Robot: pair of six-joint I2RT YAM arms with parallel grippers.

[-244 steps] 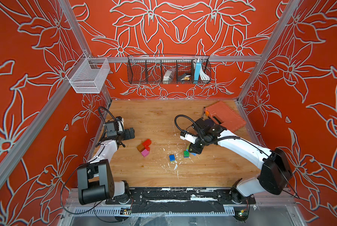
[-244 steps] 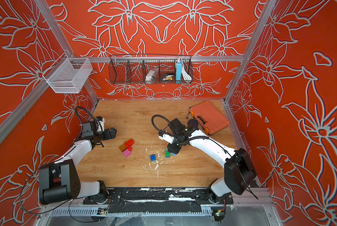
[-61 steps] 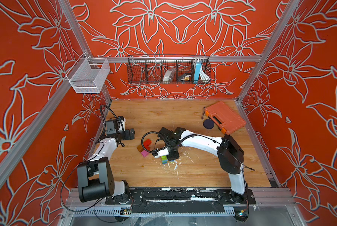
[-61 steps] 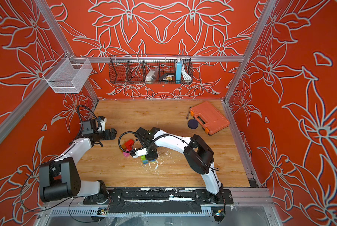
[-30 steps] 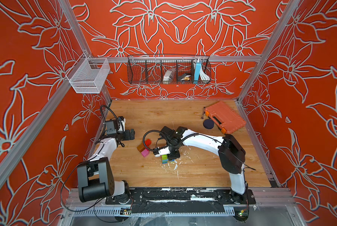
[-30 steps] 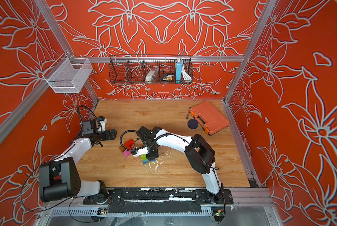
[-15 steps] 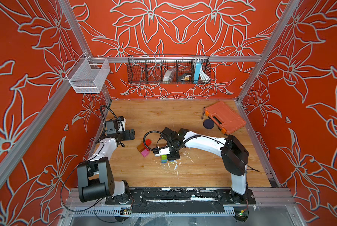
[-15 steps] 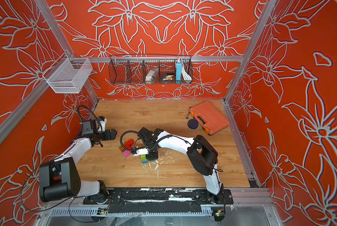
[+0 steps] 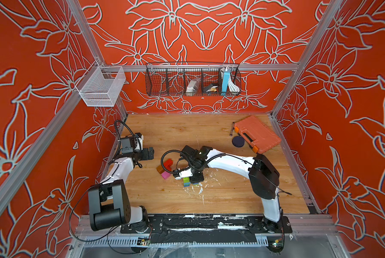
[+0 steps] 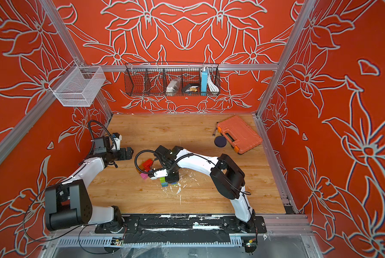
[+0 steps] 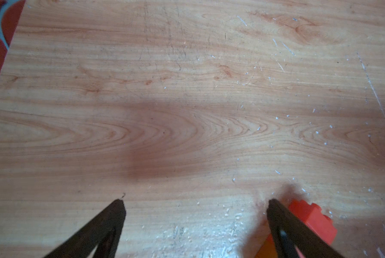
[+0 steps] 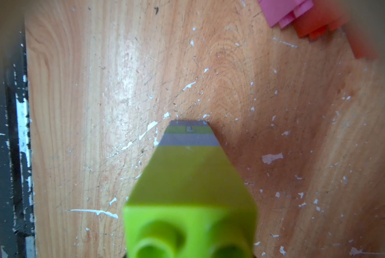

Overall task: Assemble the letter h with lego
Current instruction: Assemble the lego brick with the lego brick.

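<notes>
My right gripper (image 9: 194,177) points down at mid-table, shut on a stack of lego: a lime green brick (image 9: 186,179) over purple and green layers, with a blue piece (image 9: 195,183) at its base. In the right wrist view this lime stack (image 12: 191,189) fills the lower middle and hides the jaws. Just left of it, red (image 9: 168,163), brown (image 9: 160,169) and pink (image 9: 165,175) lego bricks lie together. My left gripper (image 9: 151,153) hovers open and empty to their left; in its wrist view (image 11: 196,201) the red brick (image 11: 310,216) sits beside one fingertip.
An orange tool case (image 9: 257,134) lies at the back right with a dark disc (image 9: 238,141) and a small metal tool (image 9: 231,131) beside it. Wire baskets (image 9: 192,80) hang on the back wall. White paint flecks mark the wood near the stack.
Over the last second the right gripper and its green stack have barely shifted. Eight seconds ago it was further right, and the blue brick lay alone. The left arm has stayed put.
</notes>
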